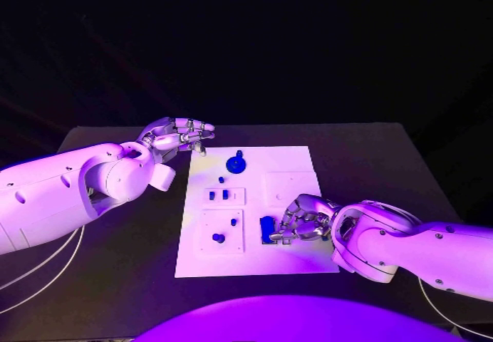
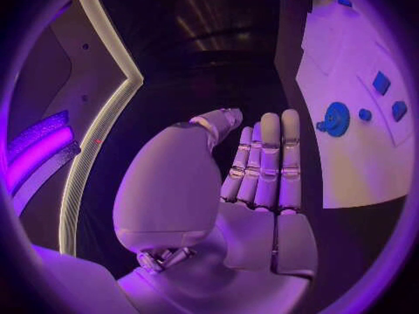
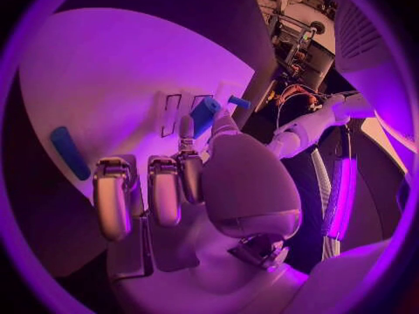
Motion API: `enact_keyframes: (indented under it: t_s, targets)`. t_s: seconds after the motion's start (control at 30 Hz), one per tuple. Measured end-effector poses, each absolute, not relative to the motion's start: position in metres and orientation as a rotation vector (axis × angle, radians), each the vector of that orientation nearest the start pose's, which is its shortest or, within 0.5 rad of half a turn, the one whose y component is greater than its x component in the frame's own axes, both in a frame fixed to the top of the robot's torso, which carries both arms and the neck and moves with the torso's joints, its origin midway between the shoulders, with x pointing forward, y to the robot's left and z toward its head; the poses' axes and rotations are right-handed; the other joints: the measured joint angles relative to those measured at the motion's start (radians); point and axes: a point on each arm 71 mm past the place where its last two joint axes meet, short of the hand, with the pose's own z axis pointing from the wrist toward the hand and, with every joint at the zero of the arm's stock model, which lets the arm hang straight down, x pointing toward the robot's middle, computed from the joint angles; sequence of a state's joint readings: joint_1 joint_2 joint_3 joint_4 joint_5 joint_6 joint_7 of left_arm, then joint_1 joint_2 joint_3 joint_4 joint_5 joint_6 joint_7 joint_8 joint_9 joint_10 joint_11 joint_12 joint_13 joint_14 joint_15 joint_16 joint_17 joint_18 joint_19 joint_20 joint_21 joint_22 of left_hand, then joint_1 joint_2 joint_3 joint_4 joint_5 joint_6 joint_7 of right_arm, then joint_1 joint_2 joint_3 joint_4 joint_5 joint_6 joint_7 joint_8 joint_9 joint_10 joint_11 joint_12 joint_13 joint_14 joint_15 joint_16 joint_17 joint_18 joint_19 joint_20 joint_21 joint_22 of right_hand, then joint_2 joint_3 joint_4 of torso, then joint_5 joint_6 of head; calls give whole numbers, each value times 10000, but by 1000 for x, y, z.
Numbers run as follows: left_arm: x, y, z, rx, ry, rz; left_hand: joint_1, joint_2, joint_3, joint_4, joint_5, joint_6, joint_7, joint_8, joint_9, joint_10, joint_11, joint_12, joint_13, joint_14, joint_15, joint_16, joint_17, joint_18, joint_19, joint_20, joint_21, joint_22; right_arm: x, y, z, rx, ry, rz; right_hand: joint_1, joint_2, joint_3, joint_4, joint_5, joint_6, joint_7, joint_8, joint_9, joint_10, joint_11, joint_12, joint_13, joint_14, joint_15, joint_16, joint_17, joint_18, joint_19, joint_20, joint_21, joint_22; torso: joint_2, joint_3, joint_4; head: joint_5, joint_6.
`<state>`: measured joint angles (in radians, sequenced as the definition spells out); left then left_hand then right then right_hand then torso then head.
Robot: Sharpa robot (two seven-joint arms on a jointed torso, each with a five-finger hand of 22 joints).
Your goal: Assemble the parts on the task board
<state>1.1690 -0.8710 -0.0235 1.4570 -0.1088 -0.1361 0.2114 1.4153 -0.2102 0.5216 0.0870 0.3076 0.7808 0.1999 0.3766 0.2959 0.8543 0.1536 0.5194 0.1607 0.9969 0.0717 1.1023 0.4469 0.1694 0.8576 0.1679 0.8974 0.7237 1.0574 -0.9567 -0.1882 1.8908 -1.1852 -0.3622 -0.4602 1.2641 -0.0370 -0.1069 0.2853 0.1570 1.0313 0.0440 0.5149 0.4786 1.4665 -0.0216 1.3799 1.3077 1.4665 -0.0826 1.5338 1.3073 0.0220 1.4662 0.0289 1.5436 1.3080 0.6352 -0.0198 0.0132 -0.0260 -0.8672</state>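
The white task board [image 1: 293,160] lies mid-table. My right hand [image 1: 301,221] hovers over its near right part, and its thumb and one finger are beside an upright blue block [image 1: 267,227], seen beyond the fingertips in the right wrist view [image 3: 206,112]. The other fingers [image 3: 112,195] are curled in. A long blue piece [image 3: 68,152] lies flat on the board [image 3: 114,70] beside this hand. My left hand [image 1: 181,135] hovers at the board's far left corner and holds nothing; its fingers [image 2: 266,160] are stretched out straight. A round blue part [image 1: 236,165] lies close to it.
Small blue pieces sit in the middle panel [image 1: 219,194] and the near left panel [image 1: 218,238], and one more [image 1: 221,179] lies below the round part [image 2: 336,118]. Black table [image 1: 390,164] surrounds the board. Cables hang off the table's near left edge.
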Motion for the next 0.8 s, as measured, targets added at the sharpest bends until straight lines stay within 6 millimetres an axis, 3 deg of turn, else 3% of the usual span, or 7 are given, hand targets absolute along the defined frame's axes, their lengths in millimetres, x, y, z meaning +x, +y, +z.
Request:
enact_keyframes:
  t_s: [0.5,0.8]
  targets:
    - [492,234,-202,-11017,16674,-14798,-31,31,0,0,0,1,0,0,0,0,0,-2,1,0,0,0,1,1,0,0,0,-10,355,-178,-275,2374,21591,6371,102,1,44,42,1,0,0,0,-28,-1,1,16,17,0,1,0,7,-1,0,0,-2,-2,0,9,0,14,12]
    - [492,235,-202,-11029,16680,-14777,-40,40,0,0,0,2,0,0,0,0,0,-3,1,0,0,0,1,1,0,0,0,-10,354,-177,-274,2301,21634,6419,58,-331,44,43,-219,0,0,-1,-54,-1,1,15,12,0,1,0,6,0,0,0,-2,-3,3,9,2,20,6]
